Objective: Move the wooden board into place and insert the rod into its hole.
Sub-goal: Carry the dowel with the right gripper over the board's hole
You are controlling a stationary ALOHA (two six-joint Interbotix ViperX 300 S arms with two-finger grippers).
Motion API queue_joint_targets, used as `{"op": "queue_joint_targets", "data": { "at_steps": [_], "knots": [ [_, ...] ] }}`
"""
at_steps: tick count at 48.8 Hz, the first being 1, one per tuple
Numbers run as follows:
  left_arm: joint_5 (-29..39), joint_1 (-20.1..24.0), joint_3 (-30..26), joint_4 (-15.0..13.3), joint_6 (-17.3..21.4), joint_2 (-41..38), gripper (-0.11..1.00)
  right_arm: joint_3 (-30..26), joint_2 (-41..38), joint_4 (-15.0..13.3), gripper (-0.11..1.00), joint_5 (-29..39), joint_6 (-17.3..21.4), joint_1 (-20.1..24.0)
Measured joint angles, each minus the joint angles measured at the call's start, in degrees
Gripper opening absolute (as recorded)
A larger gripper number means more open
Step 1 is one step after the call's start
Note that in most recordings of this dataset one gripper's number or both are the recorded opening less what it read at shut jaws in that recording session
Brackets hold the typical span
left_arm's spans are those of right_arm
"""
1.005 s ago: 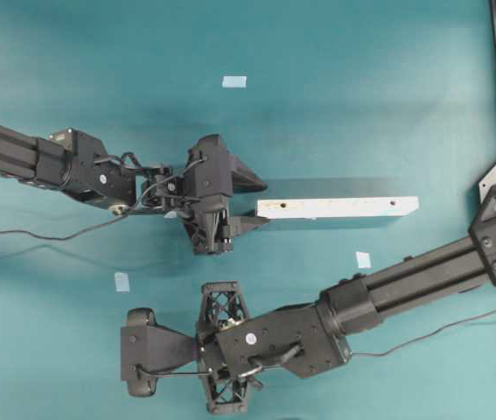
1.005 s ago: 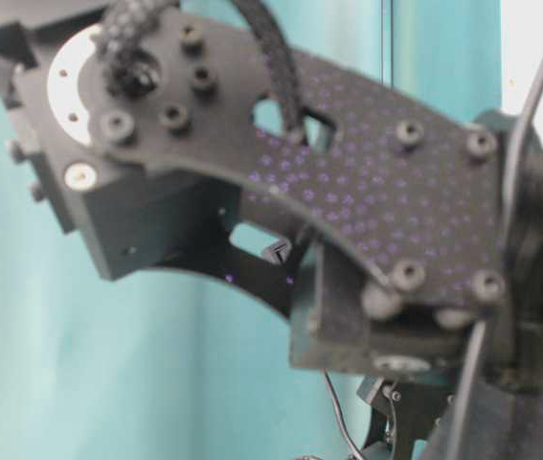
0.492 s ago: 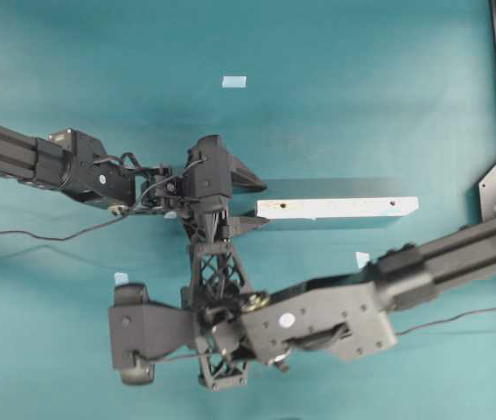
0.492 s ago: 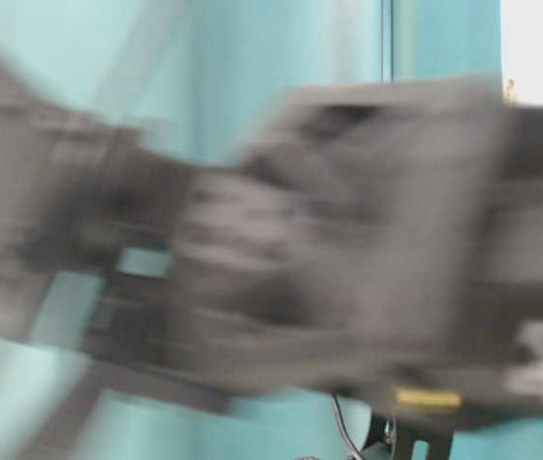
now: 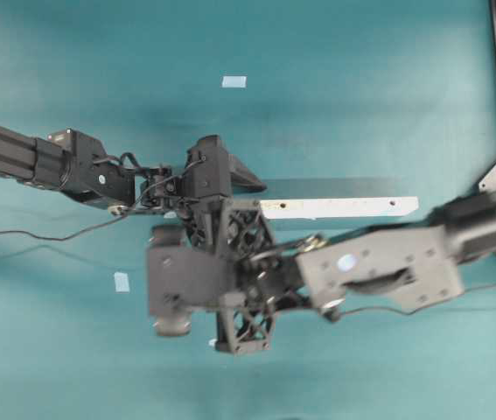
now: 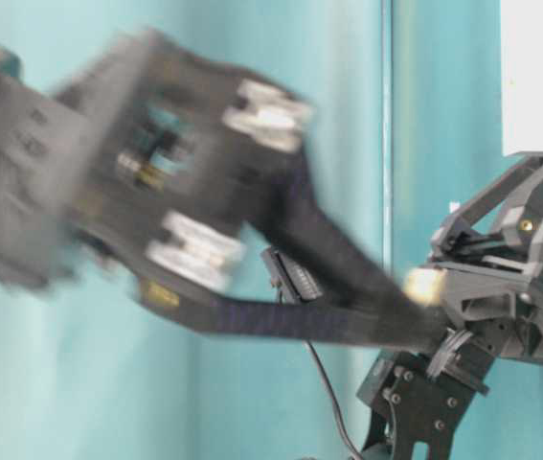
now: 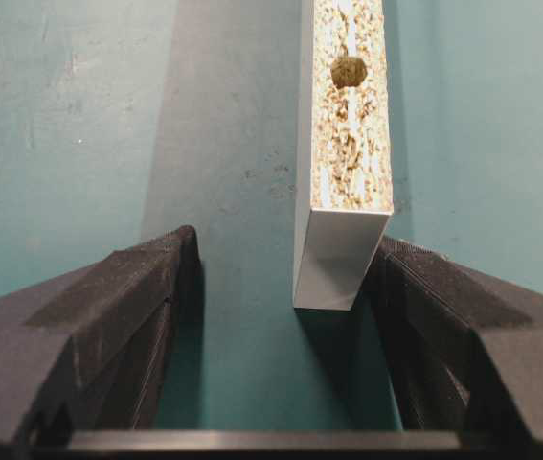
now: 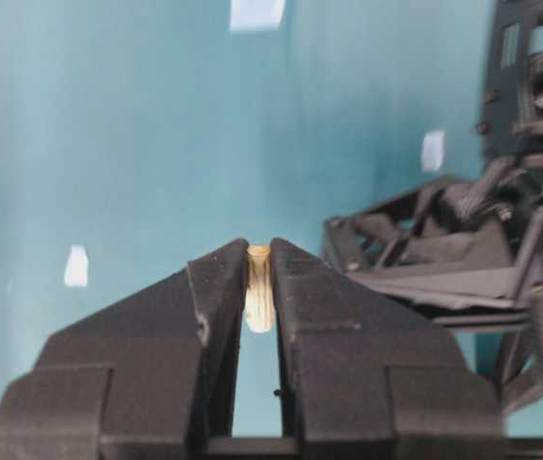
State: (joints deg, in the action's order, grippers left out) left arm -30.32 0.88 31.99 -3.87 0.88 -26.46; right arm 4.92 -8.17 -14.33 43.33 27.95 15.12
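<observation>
Right now the right gripper [image 8: 258, 278] is clamped on the tiny beige wooden rod [image 8: 259, 287], pinched upright between its black fingers [image 8: 218, 297] above the teal table [image 8: 108, 144]. Left gripper [image 7: 281, 287] stands spread wide and grips nothing, with the near end of the long pale chipboard-faced wooden board [image 7: 346, 144] between its pads, close against one pad [image 7: 424, 287]; contact unclear. Board lies flat on the table, small dark hole [image 7: 349, 71] in its speckled face. Overhead, the right arm [image 5: 379, 271] overlaps the board's left end [image 5: 269, 208].
</observation>
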Motion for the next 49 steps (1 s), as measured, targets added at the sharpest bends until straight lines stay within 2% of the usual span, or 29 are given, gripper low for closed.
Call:
{"op": "queue_joint_targets", "data": {
  "at_steps": [25,38,49],
  "knots": [
    [0.09,0.00,-0.09,0.00,0.00,0.00,0.72,18.54,14.77,0.00,0.09,-19.60,0.00,-3.96],
    [0.18,0.00,-0.26,0.09,0.00,0.00,0.72,32.61,24.26,0.00,0.09,-34.01,0.09,-8.00],
    [0.79,0.00,-0.88,0.00,-0.18,0.00,0.72,43.59,27.95,-0.09,0.09,-45.09,-0.26,-11.95]
  ]
}}
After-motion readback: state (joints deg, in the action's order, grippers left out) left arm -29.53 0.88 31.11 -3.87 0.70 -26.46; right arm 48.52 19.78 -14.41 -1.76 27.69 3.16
